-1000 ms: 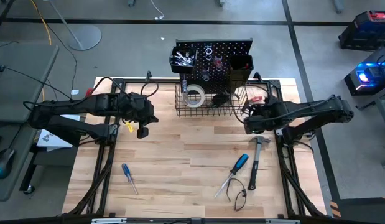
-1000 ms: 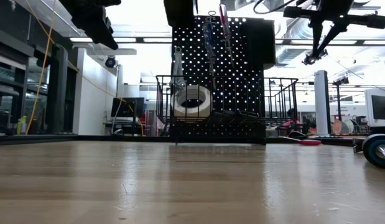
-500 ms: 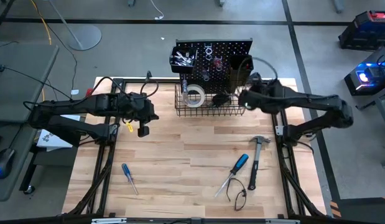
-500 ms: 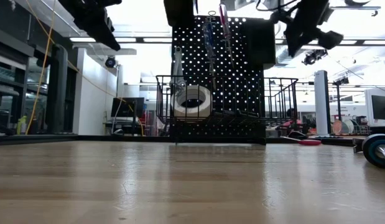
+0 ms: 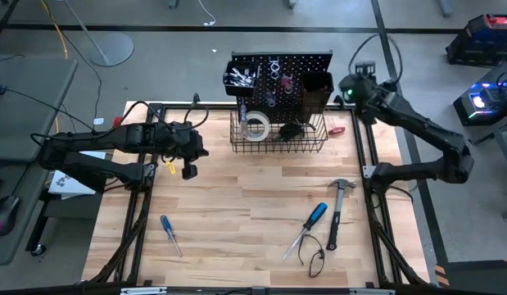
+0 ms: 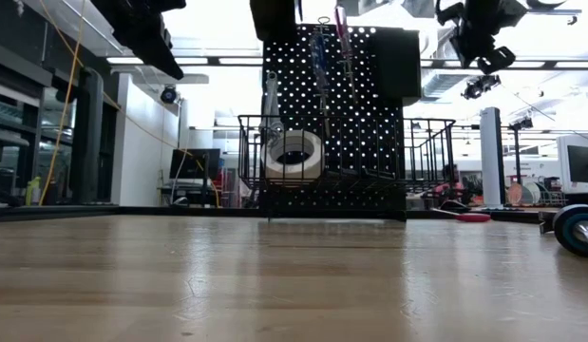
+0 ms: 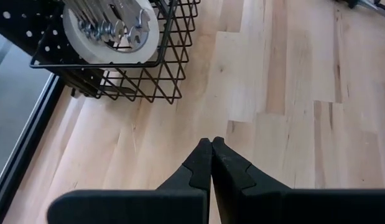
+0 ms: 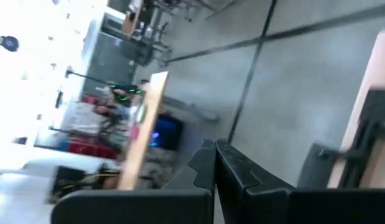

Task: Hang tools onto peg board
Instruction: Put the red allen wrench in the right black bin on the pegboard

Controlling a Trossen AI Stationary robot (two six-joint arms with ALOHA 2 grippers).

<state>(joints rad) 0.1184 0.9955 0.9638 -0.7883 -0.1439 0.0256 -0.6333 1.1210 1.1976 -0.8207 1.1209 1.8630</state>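
The black peg board [image 5: 279, 78] stands upright at the table's far edge, with a wire basket [image 5: 278, 135] at its foot holding a white tape roll [image 5: 255, 125]. On the wood lie a blue-handled screwdriver [image 5: 169, 234] at the near left, and another blue-handled screwdriver [image 5: 312, 221] and a black-handled hammer [image 5: 337, 213] at the near right. My left gripper [image 5: 187, 172] hangs shut over the table's left part, left of the basket [image 7: 117, 62]. My right gripper [image 5: 345, 88] is shut and raised just right of the peg board, past the table's far edge; it holds nothing.
A small red-handled tool [image 5: 337, 129] lies right of the basket. A dark looped tool [image 5: 314, 256] lies by the near edge. Two black bins [image 5: 317, 84] hang on the peg board. Bare wood spreads across the table's middle [image 5: 253, 197].
My right gripper has swung from above the table beside the basket's right end toward the far edge and upward, ending right of the peg board, rolling and tipping up as it went. It stayed shut and empty. No tool has moved.
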